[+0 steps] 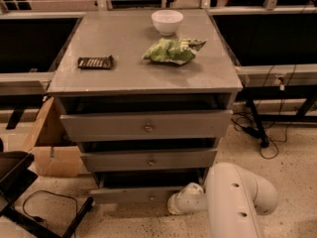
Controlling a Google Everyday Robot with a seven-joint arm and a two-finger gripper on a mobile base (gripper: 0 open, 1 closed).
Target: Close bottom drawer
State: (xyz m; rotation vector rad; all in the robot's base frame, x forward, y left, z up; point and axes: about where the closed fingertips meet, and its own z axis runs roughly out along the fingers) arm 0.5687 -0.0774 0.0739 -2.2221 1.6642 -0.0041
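The bottom drawer (133, 195) is the lowest and slimmest of three grey drawers in the cabinet. It stands out a little from the cabinet, with a dark gap above its front panel. My white arm (233, 197) comes in from the lower right, close to the floor. My gripper (172, 205) is at the end of the arm, against the right end of the bottom drawer's front panel. The gripper's tips are in view.
The middle drawer (148, 160) and top drawer (146, 125) also stand slightly out. On the cabinet top (124, 78) are a white bowl (167, 21), a green chip bag (171, 51) and a dark snack bar (95, 62). A cardboard box (52, 152) and a black stand (20, 182) are at the left; cables (257, 128) lie at the right.
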